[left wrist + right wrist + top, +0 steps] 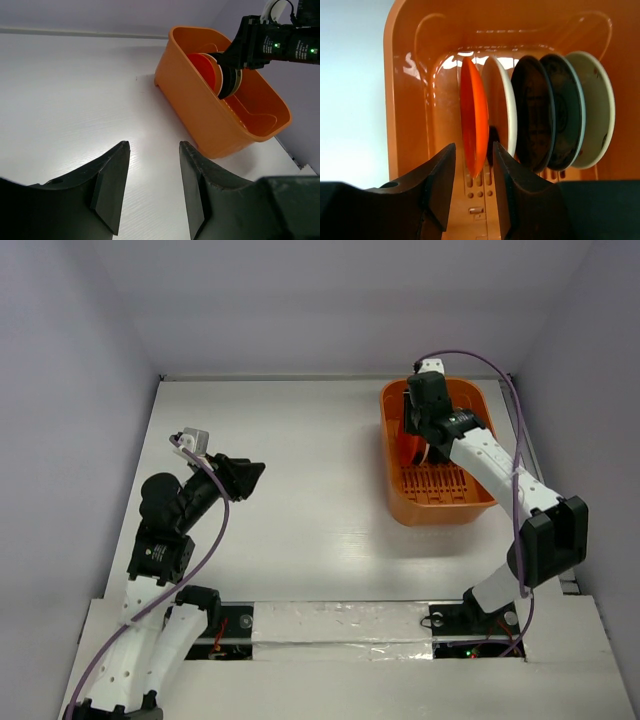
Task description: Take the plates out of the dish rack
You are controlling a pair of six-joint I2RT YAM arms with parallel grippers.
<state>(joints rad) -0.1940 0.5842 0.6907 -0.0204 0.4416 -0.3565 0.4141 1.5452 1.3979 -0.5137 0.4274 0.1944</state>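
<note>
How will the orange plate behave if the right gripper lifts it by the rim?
Probably stiff: the orange plate stands on edge in the rack without sagging. It looks smooth and glossy, so a rim pinch by the right gripper may slip or pivot. Round and thin, it could roll if released on edge.

White, faintly grained table top [300, 470] under the left claw [152, 150] and stretching on ahead of it. Soft bright sheen [95, 125] on the board just ahead of that claw. Pale lilac-grey back wall [330, 300] beyond the right claw [473, 146]. Matching left wall [60, 390] well out from the left claw, right wall [590, 340] near the right claw's outer side. Silvery tape strip [340, 625] behind both claws, along the near edge.
</note>
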